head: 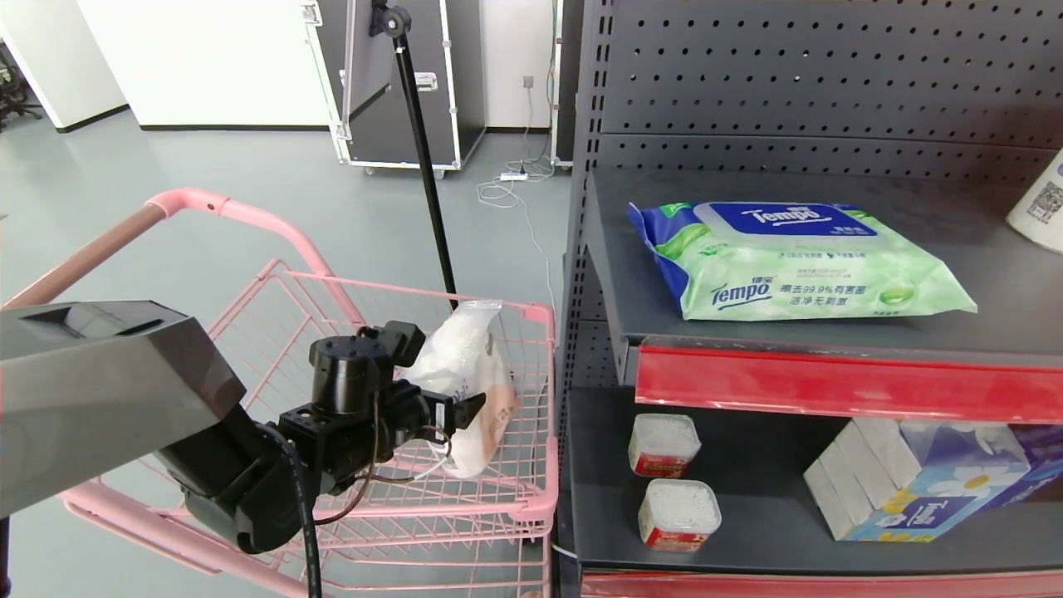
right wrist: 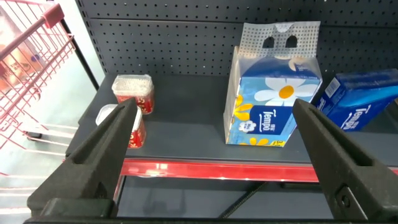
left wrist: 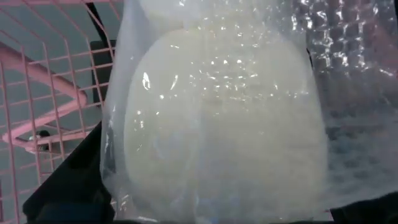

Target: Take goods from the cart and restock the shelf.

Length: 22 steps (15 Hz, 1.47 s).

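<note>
A clear plastic bag of white round pads [head: 465, 353] stands upright in the pink cart [head: 531, 390], its top at rim height. My left gripper [head: 465, 413] is open around the bag's lower half from the cart's near side. In the left wrist view the bag [left wrist: 217, 124] sits close up against the camera, with cart wire [left wrist: 56, 106] behind it. My right gripper [right wrist: 216, 109] hangs open in front of the lower shelf [right wrist: 186, 140], nothing between its fingers [right wrist: 99, 162].
The upper shelf [head: 980, 324] holds a green wet-wipes pack [head: 797, 262] and a white roll [head: 1042, 203] at far right. On the lower shelf stand two small red-banded tubs [head: 664, 444] [right wrist: 132, 93], tissue packs [head: 905, 482] [right wrist: 277, 106] and a blue pack [right wrist: 360, 102]. A black stand pole [head: 423, 158] rises behind the cart.
</note>
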{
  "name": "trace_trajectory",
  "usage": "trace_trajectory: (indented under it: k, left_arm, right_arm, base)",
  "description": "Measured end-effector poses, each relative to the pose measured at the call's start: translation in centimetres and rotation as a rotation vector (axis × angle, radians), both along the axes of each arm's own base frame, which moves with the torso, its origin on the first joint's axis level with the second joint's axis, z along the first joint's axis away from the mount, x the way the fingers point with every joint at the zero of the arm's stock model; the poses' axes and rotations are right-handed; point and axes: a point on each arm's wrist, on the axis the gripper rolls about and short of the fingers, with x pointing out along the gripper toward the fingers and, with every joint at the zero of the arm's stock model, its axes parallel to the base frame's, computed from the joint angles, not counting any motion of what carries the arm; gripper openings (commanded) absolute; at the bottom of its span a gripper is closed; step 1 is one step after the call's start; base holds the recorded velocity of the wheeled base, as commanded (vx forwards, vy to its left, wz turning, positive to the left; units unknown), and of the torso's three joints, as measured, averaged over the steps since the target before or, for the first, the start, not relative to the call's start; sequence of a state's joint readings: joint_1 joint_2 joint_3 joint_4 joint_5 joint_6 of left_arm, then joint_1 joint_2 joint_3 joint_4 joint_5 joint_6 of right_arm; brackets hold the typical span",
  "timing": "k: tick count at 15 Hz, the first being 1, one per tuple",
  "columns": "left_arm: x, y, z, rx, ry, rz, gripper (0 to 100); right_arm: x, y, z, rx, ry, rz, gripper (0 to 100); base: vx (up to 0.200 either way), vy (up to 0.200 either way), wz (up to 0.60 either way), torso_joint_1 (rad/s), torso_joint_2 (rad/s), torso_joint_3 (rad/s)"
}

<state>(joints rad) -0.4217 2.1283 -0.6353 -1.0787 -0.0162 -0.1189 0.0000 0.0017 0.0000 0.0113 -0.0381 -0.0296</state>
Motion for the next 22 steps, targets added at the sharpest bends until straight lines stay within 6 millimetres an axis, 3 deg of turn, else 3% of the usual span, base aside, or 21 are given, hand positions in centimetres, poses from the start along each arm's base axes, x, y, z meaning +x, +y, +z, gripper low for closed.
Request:
trace_trajectory:
  k: [4,21,22]
  left_arm:
    - [0.7,0.7,-0.1,0.011,-0.039,0.006,100]
    - [2.3,-0.9,-0.9,-0.008,-0.111,0.005,100]
    - [2.3,-0.9,-0.9,-0.007,-0.112,0.008,0]
  right_arm:
    - [0.0,0.0,0.0,0.0,0.0,0.0,100]
    - [0.0,0.0,0.0,0.0,0.0,0.001,100]
    - [0.0,0.0,0.0,0.0,0.0,0.001,100]
  base:
    - [0.0,0.0,0.0,0.0,0.0,0.0]
    - [0.0,0.0,0.0,0.0,0.0,0.0]
    - [0.0,0.0,0.0,0.0,0.0,0.0]
